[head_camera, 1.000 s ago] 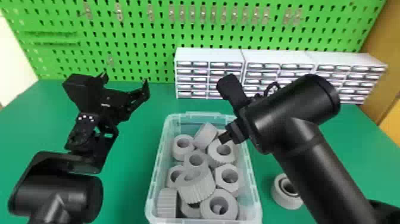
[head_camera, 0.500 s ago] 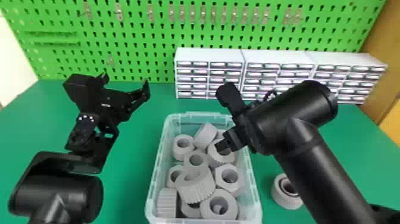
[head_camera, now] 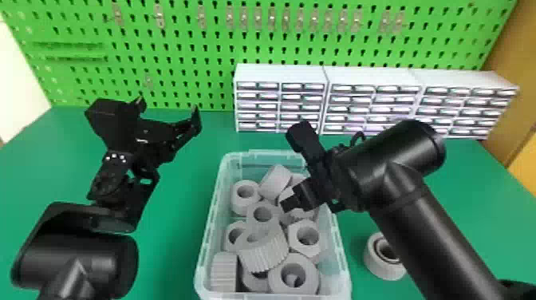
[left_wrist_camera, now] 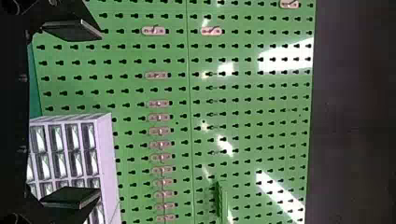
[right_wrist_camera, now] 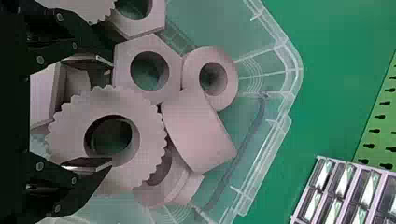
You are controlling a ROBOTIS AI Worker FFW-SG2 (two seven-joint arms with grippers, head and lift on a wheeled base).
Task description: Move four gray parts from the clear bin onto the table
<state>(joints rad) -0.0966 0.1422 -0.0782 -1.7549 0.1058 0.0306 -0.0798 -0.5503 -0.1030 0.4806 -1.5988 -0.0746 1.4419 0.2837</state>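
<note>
Since the earlier frames, the right gripper (right_wrist_camera: 111, 114) has shifted toward the robot's left and nearer the robot over the clear bin (head_camera: 209, 223). Below its fingertips lies a toothed gray gear (right_wrist_camera: 70, 121), inside the bin among other loosely piled parts, a hex nut (right_wrist_camera: 173, 79) and a smooth ring (right_wrist_camera: 196, 133) among them. It looks like stiff, light plastic, not fragile; the teeth should give grip, so pinching across the rim, or across the wall between hole and teeth, seems best. Neighbors may shift as it lifts. The right gripper's fingers stand well apart and seem to hold nothing; whether one touches the gear, I can't tell. One gray part (head_camera: 377, 263) rests on the tabletop (head_camera: 171, 247) beside the bin. The left gripper (head_camera: 167, 105) is parked, spread and empty, above the tabletop's left side.
</note>
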